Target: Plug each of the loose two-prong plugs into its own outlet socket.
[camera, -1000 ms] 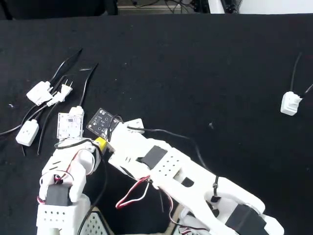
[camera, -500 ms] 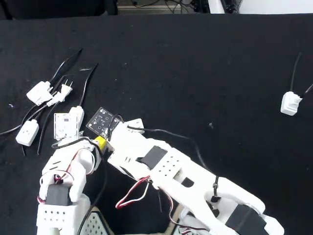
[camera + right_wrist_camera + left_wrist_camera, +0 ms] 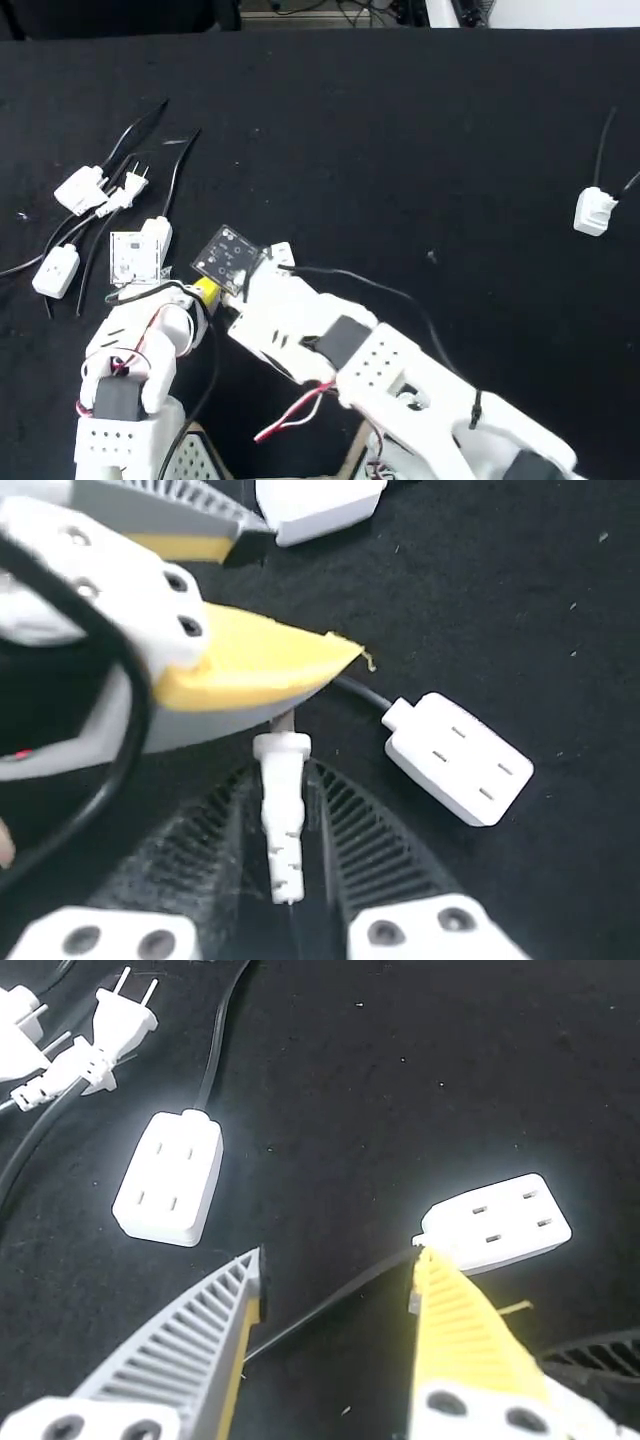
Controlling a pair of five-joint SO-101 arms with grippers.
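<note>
Pointing prongs-first at the left claw (image 3: 337, 1258) (gaping, empty), the plug (image 3: 281, 815) sits pinched lengthwise in the right claw (image 3: 283, 772), beside the outlet socket (image 3: 458, 757).

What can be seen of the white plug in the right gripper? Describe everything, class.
The white plug looks like moulded plastic: a narrow body with a flared collar at the front and a ribbed strain relief behind. A dull metal prong shows at its front, partly hidden under the left arm's yellow finger. The right gripper grips it lengthwise between dark ribbed fingers, over the black table. A white outlet block lies nearby, not touching it.
</note>
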